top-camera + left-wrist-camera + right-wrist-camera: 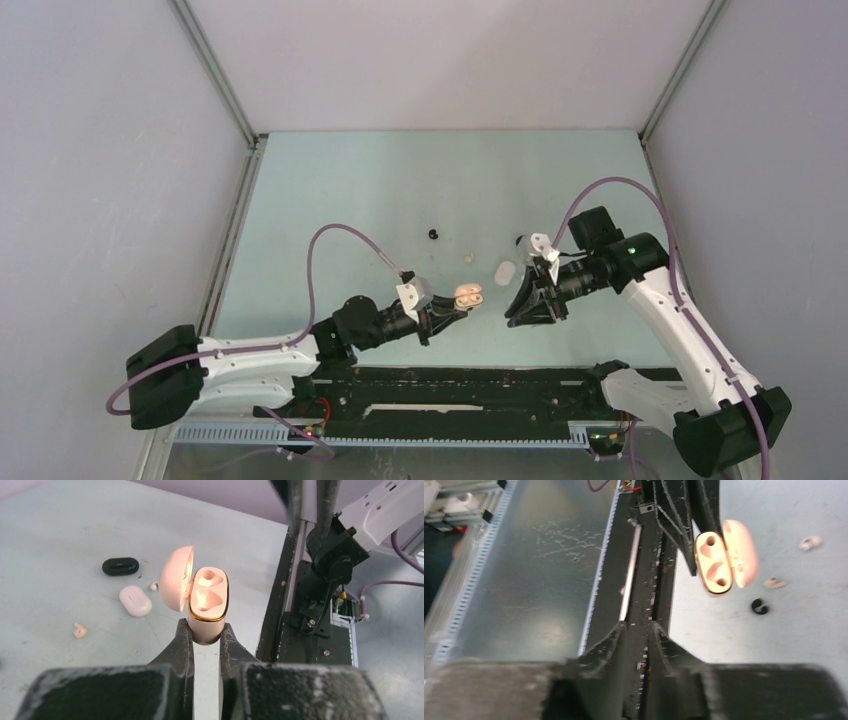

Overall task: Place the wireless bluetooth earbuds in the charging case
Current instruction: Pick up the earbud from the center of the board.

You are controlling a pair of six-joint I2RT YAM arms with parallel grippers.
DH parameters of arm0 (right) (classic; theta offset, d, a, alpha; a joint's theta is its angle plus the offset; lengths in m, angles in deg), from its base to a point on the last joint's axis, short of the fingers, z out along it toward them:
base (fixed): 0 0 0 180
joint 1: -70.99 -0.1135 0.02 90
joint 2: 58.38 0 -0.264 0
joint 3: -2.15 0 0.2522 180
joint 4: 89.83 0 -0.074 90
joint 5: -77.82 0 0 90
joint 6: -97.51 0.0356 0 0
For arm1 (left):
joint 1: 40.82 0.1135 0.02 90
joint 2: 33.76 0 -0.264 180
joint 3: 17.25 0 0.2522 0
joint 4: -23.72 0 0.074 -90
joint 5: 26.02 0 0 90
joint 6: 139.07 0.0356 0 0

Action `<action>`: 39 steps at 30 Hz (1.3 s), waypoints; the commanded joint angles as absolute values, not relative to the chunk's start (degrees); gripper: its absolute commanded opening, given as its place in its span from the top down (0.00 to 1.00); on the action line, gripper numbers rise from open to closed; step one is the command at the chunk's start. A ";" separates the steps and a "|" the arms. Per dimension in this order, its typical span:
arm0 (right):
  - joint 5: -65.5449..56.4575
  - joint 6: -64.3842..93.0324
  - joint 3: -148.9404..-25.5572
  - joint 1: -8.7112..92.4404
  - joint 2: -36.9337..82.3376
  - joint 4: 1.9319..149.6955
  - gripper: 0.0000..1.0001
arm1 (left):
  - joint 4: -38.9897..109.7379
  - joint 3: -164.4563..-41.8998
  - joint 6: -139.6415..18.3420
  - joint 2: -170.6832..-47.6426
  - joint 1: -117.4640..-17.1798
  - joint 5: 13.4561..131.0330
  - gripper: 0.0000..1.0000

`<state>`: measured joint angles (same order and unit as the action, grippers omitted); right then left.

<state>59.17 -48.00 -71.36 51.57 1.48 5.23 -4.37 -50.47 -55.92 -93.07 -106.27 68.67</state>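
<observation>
Left claw (206, 627) grips the open pale-pink plastic charging case (208, 600); right claw (636, 626) ajar, empty. Tiny cream plastic earbud (79, 630) looks light, slippery: pinch its rounded body.

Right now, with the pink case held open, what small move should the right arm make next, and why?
Probably swing the right gripper toward the pale pink earbud. The left gripper holds the pink case open, both wells empty, and the right jaws hold nothing.
</observation>
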 commanded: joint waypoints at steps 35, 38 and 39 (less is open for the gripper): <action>36.46 -19.41 -71.89 46.27 9.71 39.35 0.39 | 5.38 -39.43 -59.82 -66.18 -106.21 60.10 1.00; 34.55 -17.73 -72.55 44.51 14.95 43.58 0.44 | 7.93 -38.51 -61.74 -61.12 -106.34 60.03 1.00; 33.44 -17.67 -72.99 43.49 16.99 44.22 0.46 | 8.61 -38.19 -61.95 -59.67 -106.38 59.80 1.00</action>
<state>38.03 -22.07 -71.73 46.00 11.46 35.13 6.41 -38.67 -58.70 -64.17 -106.27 62.79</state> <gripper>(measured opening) 0.568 0.112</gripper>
